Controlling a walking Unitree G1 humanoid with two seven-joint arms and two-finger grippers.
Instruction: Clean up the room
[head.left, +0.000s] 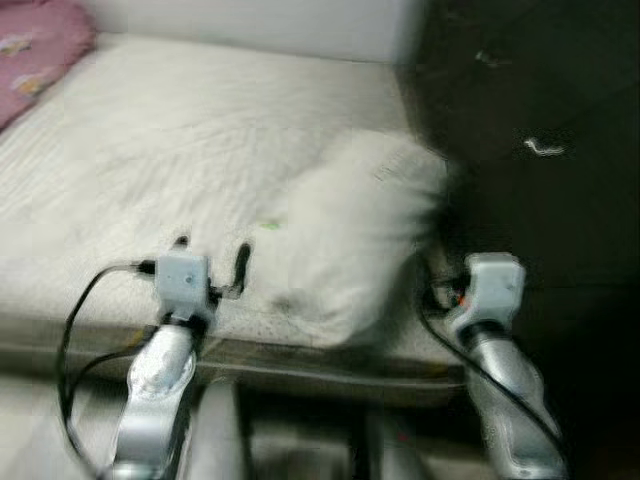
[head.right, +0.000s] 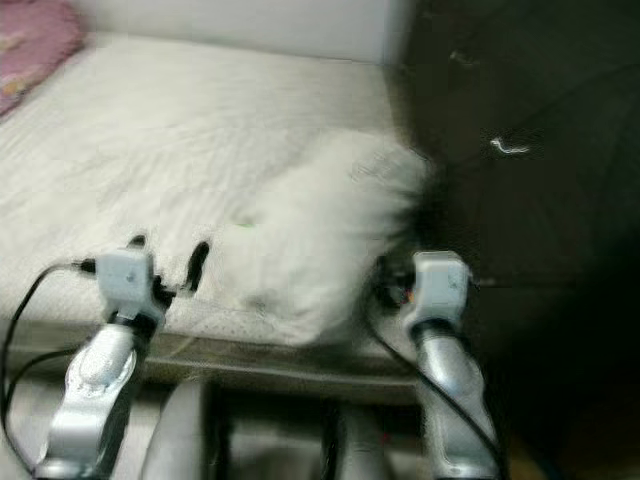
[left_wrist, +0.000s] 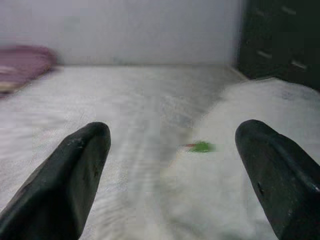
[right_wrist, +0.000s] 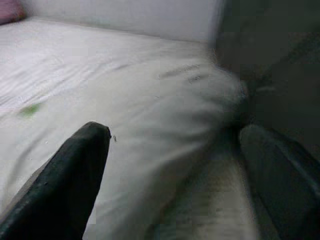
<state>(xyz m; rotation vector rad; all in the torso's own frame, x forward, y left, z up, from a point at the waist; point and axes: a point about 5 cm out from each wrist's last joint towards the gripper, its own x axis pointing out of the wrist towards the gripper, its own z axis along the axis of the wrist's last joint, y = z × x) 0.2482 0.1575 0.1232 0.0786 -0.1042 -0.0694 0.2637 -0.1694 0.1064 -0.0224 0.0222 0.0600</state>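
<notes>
A soft, plain white pillow lies at the bed's near right corner, long axis slanting from the near edge toward the far right. Left gripper and right gripper flank it, fingers spread apart, holding nothing.

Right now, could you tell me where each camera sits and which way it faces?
Left and right eye views: on the head, looking down at the bed, the white pillow and both silver arms.
Left wrist view: along the open left gripper towards a green speck.
Right wrist view: along the open right gripper, at the pillow.
Shared: pillow and bed.
</notes>
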